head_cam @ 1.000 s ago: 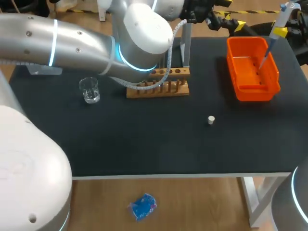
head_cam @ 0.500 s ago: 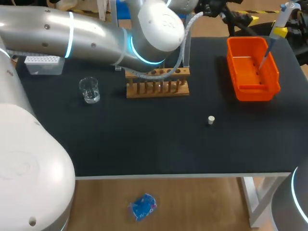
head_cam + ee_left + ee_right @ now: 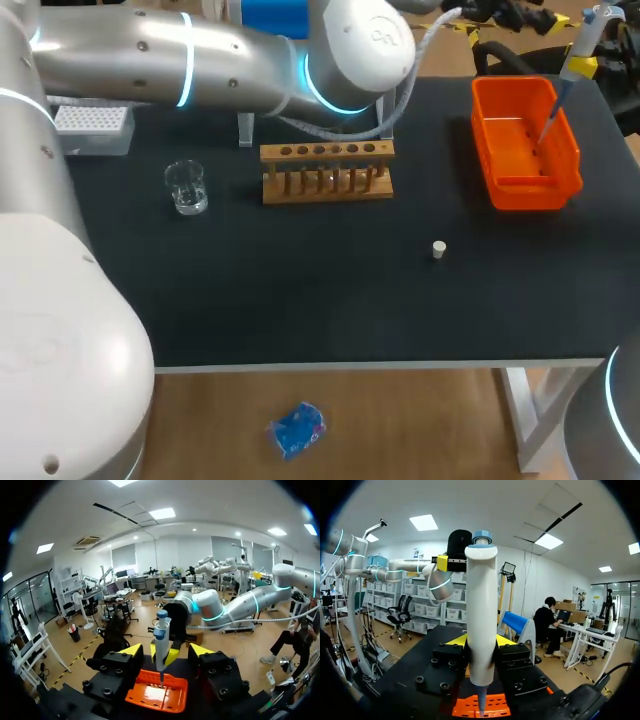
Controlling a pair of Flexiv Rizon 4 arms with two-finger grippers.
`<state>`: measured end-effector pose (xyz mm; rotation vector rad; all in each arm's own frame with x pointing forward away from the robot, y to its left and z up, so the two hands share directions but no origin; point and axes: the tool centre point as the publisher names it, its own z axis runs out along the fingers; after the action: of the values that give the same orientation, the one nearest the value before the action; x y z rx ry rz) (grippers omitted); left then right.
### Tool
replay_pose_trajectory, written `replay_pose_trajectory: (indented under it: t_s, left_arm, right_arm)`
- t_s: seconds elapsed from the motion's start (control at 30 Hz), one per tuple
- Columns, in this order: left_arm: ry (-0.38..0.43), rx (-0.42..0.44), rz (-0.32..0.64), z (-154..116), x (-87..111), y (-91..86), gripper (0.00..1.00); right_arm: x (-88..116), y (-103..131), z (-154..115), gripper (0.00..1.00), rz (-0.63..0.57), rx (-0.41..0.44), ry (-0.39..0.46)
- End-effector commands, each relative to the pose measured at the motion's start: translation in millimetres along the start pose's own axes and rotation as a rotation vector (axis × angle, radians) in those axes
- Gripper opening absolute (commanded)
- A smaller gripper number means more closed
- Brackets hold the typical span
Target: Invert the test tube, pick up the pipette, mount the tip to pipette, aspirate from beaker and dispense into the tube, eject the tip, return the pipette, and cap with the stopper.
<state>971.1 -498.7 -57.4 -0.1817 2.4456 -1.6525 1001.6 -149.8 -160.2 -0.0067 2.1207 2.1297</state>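
Pipette (image 3: 481, 615) stands upright at the far right, clamped between the right gripper's (image 3: 481, 642) fingers, its tip over the orange bin (image 3: 520, 185), likely so an ejected tip drops in. Left gripper (image 3: 166, 651), closing but still empty, faces it.

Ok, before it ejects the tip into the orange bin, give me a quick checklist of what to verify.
1. Pipette held in right jaws: ok, clamped from both sides.
2. Tip mounted on pipette: ok.
3. Tip above orange bin: ok.
4. Left jaws open and empty: empty, but closing.
5. Left arm clear of pipette: cannot tell; its jaws face the bin from nearby.
6. Stopper free on table for capping: ok.
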Motion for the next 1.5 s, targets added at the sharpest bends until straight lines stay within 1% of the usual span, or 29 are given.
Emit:
replay_pose_trajectory:
  t_s: [0.03, 0.6, 0.63, 0.7, 0.77, 0.8, 0.83, 0.9, 0.93, 1.0, 1.17, 1.3, 1.37, 1.5]
  left_arm:
    - [0.009, 0.018, 0.002, 5, -2.9, 3.2, 0.0]
    - [0.009, 0.018, 0.002, 5, -2.9, 3.2, 0.0]
    - [0.023, 0.057, 0.015, 10, -1.1, 4.6, 0.0]
    - [0.033, 0.091, 0.033, 15, -1.4, 8.0, 0.0]
    - [0.032, 0.175, 0.036, 17, -1.6, 7.5, 0.0]
    - [0.04, 0.202, 0.034, 17, -2.0, 7.0, 0.0]
    - [0.049, 0.223, 0.028, 18, -2.2, 6.6, 0.0]
    - [0.057, 0.222, 0.037, 20, -3.1, 6.5, 0.0]
    - [0.078, 0.262, 0.039, 22, -2.1, 5.4, 0.0]
    - [0.093, 0.28, 0.046, 27, -1.2, 4.7, 0.0]
    - [0.108, 0.391, 0.037, 36, -2.5, 2.1, 0.0]
    - [0.106, 0.418, 0.052, 42, -6.0, -3.6, 0.0]
    - [0.075, 0.424, 0.079, 42, -7.8, -7.2, 0.0]
    - [0.075, 0.424, 0.079, 42, -7.8, -7.2, 0.0]
  right_arm:
    - [-2, 0, -1, 0.0, -0.001, 0.0, 0.006]
    - [-2, 0, -1, 0.0, -0.001, 0.0, 0.006]
    - [-2, 0, -1, 0.0, -0.001, 0.0, 0.006]
    - [-2, 0, -1, 0.0, -0.001, 0.0, 0.006]
    - [-2, 0, -1, 0.0, -0.001, 0.0, 0.006]
    - [-2, 0, -1, 0.0, -0.001, 0.0, 0.006]
    - [-2, 0, -1, 0.0, -0.001, 0.0, 0.006]
    - [-2, 0, -1, 0.0, -0.001, 0.0, 0.006]
    - [-2, 0, -1, 0.0, -0.001, 0.0, 0.006]
    - [-2, 0, -1, 0.0, -0.001, 0.0, 0.006]
    - [-2, 0, -1, 0.0, -0.001, 0.0, 0.006]
    - [-2, 0, -1, 0.0, -0.001, 0.0, 0.006]
    - [-2, 0, -1, 0.0, -0.001, 0.0, 0.006]
    - [-2, 0, -1, 0.0, -0.001, 0.0, 0.006]
